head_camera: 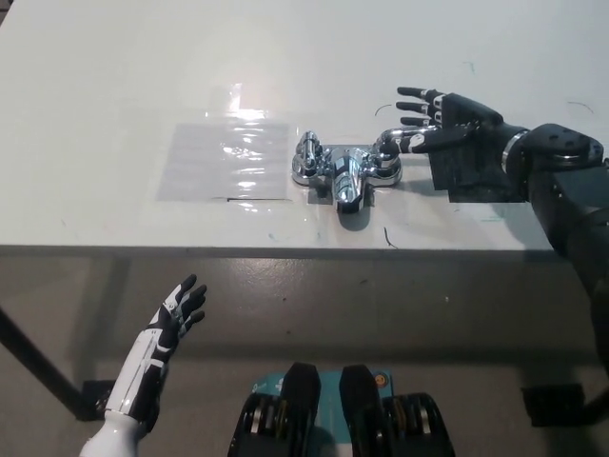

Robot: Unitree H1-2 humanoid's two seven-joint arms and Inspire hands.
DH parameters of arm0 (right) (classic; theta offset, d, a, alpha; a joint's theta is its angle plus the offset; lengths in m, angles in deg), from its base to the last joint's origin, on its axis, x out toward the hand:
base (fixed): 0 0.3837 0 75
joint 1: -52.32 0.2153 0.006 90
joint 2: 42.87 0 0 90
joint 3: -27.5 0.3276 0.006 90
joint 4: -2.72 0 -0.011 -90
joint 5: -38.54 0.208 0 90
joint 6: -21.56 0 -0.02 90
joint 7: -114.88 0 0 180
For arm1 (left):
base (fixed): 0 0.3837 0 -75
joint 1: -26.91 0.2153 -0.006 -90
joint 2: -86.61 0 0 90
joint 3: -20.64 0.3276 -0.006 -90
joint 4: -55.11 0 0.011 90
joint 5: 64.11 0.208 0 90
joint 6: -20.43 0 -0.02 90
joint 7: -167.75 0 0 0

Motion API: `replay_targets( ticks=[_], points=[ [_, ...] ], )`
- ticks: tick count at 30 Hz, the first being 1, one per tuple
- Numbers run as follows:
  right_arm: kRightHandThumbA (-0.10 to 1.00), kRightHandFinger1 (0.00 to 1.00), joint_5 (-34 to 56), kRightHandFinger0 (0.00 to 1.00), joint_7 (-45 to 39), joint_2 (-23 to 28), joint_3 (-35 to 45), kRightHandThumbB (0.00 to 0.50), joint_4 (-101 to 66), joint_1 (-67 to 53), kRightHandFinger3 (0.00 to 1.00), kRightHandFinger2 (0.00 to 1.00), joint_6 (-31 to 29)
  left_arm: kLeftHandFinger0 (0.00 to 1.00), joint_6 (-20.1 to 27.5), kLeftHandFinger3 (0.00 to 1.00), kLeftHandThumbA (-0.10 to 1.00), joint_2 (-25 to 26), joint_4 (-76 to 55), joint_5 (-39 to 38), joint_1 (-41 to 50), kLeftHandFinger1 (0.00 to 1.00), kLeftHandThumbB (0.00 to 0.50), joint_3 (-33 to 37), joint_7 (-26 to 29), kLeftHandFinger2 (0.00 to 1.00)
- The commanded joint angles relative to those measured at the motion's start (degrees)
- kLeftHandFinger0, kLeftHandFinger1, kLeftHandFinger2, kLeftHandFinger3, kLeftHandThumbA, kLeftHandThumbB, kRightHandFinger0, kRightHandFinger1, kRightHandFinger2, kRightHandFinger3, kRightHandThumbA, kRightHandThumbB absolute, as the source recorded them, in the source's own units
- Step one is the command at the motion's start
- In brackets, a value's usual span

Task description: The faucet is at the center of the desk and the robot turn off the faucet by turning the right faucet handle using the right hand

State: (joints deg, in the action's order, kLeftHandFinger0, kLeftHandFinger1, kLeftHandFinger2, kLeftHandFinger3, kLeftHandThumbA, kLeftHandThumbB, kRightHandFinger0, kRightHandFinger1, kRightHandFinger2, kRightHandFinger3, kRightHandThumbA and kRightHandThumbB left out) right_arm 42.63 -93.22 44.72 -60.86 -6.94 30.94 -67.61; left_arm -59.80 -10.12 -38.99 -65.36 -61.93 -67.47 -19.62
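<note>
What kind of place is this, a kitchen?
Probably a test bench, not a kitchen: the faucet sits on a plain white desk with no sink, beside taped-down plastic sheets.

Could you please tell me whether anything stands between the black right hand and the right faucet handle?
Nothing visible does. The right hand is open beside the right faucet handle, its thumb at the lever. The left hand rests open below the desk edge.

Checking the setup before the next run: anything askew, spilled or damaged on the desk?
Nothing spilled or broken. The faucet sits upright at the middle of the desk. A clear plastic sheet left of it and a dark patch under the open right hand lie flat.
</note>
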Motion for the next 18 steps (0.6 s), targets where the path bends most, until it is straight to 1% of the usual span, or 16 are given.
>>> replay_targets(
  ticks=[1,5,7,8,9,12,13,14,17,18],
  points=[
    [1.00,1.00,1.3,1.00,-2.5,-1.3,0.9,0.452,-1.1,2.3,1.00,1.00,-1.9,1.00,1.9,1.00,0.98,0.7,-0.4,-0.2,-0.5,1.00,0.255,-0.1,-0.6,1.00],
    [1.00,1.00,1.4,1.00,-4.0,-1.6,1.0,0.436,-1.8,2.0,1.00,1.00,-2.4,1.00,1.9,1.00,0.97,0.6,-0.2,-0.6,-0.7,1.00,0.266,0.0,-0.8,1.00],
    [1.00,1.00,1.2,1.00,-4.6,-1.7,0.8,0.440,-1.8,1.6,1.00,1.00,-2.9,1.00,1.3,1.00,0.97,0.7,-0.5,-0.5,-0.5,1.00,0.266,0.0,-0.8,1.00],
    [1.00,1.00,1.3,1.00,-5.6,-1.8,0.8,0.431,-2.0,1.2,1.00,1.00,-3.3,1.00,1.9,1.00,0.98,0.9,-0.3,-0.1,-0.5,1.00,0.250,0.0,-0.8,1.00],
    [1.00,1.00,1.3,1.00,-6.0,-1.8,0.8,0.430,-2.1,1.1,1.00,1.00,-3.3,1.00,1.9,1.00,0.98,0.9,-0.3,-0.2,-0.5,1.00,0.249,0.0,-0.9,1.00],
    [1.00,1.00,1.1,1.00,-7.1,-2.0,0.5,0.444,-2.7,0.5,1.00,1.00,-3.7,1.00,1.5,1.00,0.98,1.0,-0.6,-0.2,-0.4,1.00,0.254,0.0,-0.9,1.00],
    [1.00,1.00,1.1,1.00,-7.3,-2.0,0.5,0.442,-2.9,0.3,1.00,1.00,-3.7,1.00,1.5,1.00,0.98,1.0,-0.6,-0.2,-0.5,1.00,0.259,0.0,-0.9,1.00],
    [1.00,1.00,1.3,1.00,-7.7,-2.1,0.5,0.452,-3.4,0.0,1.00,1.00,-3.7,1.00,1.7,1.00,0.98,1.1,-0.4,-0.2,-0.5,1.00,0.259,-0.1,-1.0,1.00],
    [1.00,1.00,2.6,1.00,-9.5,-2.2,1.4,0.423,-5.3,-1.0,1.00,1.00,-3.3,1.00,2.2,1.00,0.98,1.0,-0.2,-0.5,-0.7,1.00,0.250,-0.2,-1.0,1.00],
    [1.00,1.00,2.9,1.00,-9.8,-2.2,1.6,0.422,-5.8,-1.2,1.00,1.00,-3.1,1.00,2.3,1.00,0.97,0.9,-0.1,-0.5,-0.7,1.00,0.250,-0.2,-1.0,1.00]
  ],
)
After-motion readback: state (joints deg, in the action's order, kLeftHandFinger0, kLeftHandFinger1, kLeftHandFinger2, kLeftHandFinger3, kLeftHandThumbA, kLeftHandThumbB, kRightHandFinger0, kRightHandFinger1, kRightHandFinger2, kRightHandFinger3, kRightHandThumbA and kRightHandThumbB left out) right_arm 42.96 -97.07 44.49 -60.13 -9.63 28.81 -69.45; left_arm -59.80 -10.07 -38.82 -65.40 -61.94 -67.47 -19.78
